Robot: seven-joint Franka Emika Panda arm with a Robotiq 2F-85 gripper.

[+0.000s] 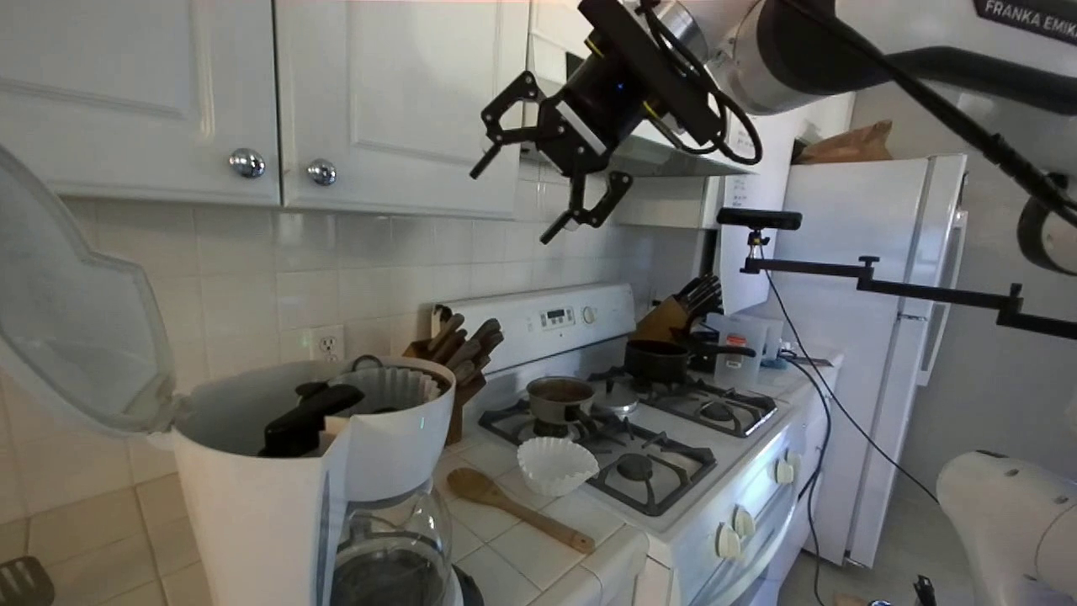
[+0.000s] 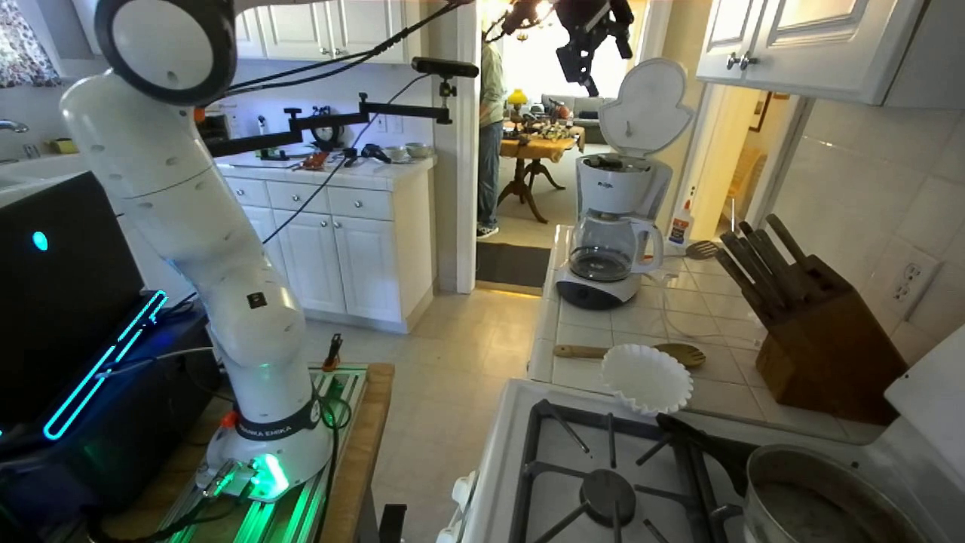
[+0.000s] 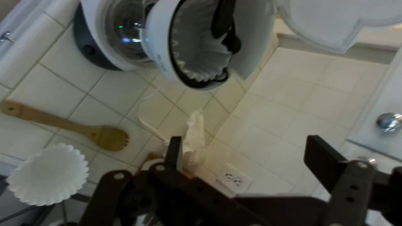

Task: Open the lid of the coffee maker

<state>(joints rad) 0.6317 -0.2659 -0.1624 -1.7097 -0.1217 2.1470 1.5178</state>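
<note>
In an exterior view, the lid (image 1: 76, 320) stood raised far left, the gripper (image 1: 513, 200) upper centre, fingers (image 1: 485, 161) wide. A low sweep risked knocking the lid closed.

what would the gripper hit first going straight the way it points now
The open gripper seems aimed at the tiled wall by the outlet, so probably that first; depth is unclear, and it might clip the coffee maker on the way.
</note>
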